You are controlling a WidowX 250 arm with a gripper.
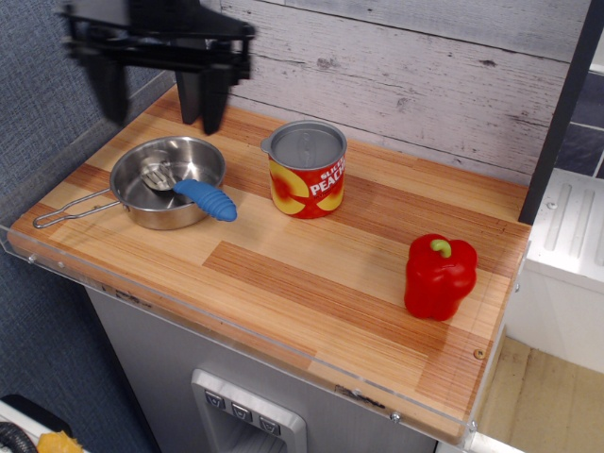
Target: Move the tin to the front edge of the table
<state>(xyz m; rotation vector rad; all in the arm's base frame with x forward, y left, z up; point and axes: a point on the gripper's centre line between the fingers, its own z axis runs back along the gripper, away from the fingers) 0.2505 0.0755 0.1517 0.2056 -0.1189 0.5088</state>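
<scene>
The tin (308, 170) is a short can with a red and yellow peach label and a grey lid. It stands upright at the back middle of the wood-plank table (283, 274). My gripper (162, 106) hangs open and empty above the table's back left, over the far side of the steel pan. Its two black fingers point down, one finger (111, 90) on the left and one (215, 99) on the right. The gripper is left of the tin and apart from it.
A steel pan (160, 184) with a blue-handled utensil (203, 198) in it sits at the left. A red bell pepper (439, 276) stands at the right. A grey plank wall (396, 66) runs behind the table. Clear acrylic edging (236, 344) lines the front.
</scene>
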